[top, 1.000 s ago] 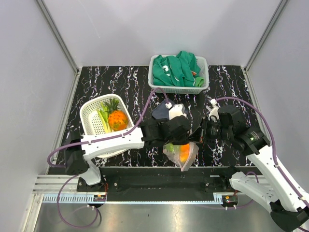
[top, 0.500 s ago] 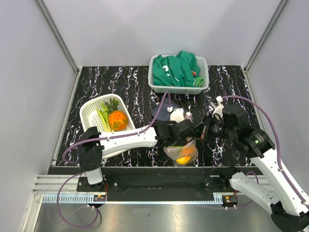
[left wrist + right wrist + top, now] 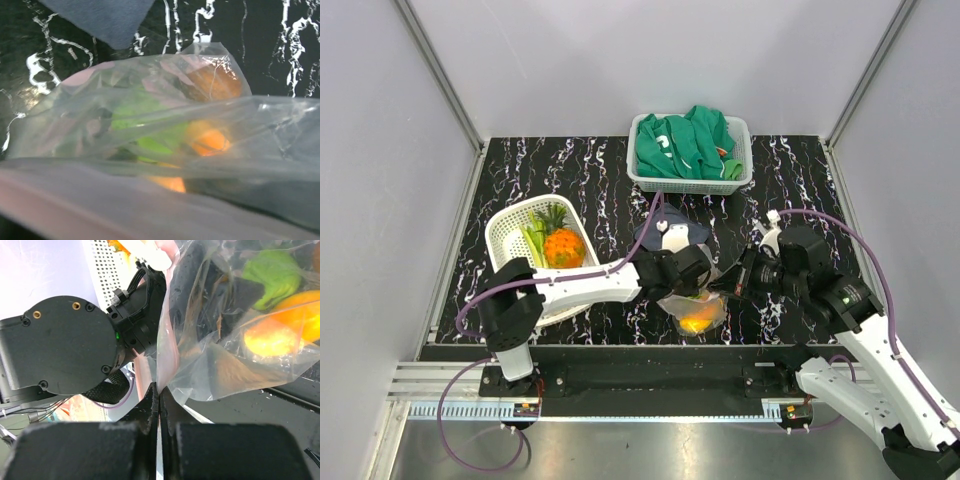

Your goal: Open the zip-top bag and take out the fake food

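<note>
1. White basket (image 3: 492,238), left: pineapple (image 3: 564,248) and leek (image 3: 534,243) lie inside; count these as removed.
2. Left gripper (image 3: 695,292): at the bag; you cannot tell whether its fingers are spread or closed.
3. Zip-top bag (image 3: 700,315): centre, near table edge, between both grippers. Orange and green pieces (image 3: 210,142) remain inside for you to remove.
4. Right gripper (image 3: 158,390): fingers pressed together, pinching the bag's edge.

That clear crinkly zip-top bag (image 3: 165,115) smears into a pink blur along the left wrist view's bottom edge; dark grey-blue cloth (image 3: 102,17) gets chopped off up top.
</note>
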`<action>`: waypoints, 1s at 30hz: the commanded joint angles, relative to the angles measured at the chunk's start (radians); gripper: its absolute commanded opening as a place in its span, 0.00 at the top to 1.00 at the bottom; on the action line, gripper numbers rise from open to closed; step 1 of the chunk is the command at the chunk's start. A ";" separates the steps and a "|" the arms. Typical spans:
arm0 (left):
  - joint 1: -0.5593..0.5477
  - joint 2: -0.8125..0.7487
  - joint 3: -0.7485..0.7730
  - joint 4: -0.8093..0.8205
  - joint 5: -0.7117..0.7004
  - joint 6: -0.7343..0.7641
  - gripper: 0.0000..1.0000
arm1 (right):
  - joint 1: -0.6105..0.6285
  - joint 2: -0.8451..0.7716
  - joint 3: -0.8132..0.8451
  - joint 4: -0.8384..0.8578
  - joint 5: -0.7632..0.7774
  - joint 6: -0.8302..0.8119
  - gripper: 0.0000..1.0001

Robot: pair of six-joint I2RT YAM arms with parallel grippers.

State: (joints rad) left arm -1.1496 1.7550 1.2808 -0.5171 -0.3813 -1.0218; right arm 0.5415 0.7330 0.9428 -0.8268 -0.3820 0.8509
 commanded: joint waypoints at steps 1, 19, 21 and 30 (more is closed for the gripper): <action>0.019 -0.034 -0.067 0.158 0.004 0.069 0.47 | 0.005 -0.030 -0.016 0.025 -0.012 -0.009 1.00; 0.099 0.245 0.091 0.091 0.010 0.023 0.23 | 0.005 -0.030 -0.044 0.018 -0.003 -0.021 1.00; 0.100 0.262 0.101 0.104 0.005 0.046 0.24 | 0.005 -0.032 -0.056 0.020 0.002 -0.023 1.00; 0.099 0.282 0.092 0.183 -0.114 0.157 0.59 | 0.005 -0.067 -0.084 0.009 0.009 -0.019 1.00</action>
State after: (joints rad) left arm -1.1099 1.9812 1.3872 -0.3202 -0.3721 -0.9291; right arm 0.5365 0.7025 0.8467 -0.8017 -0.3000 0.8371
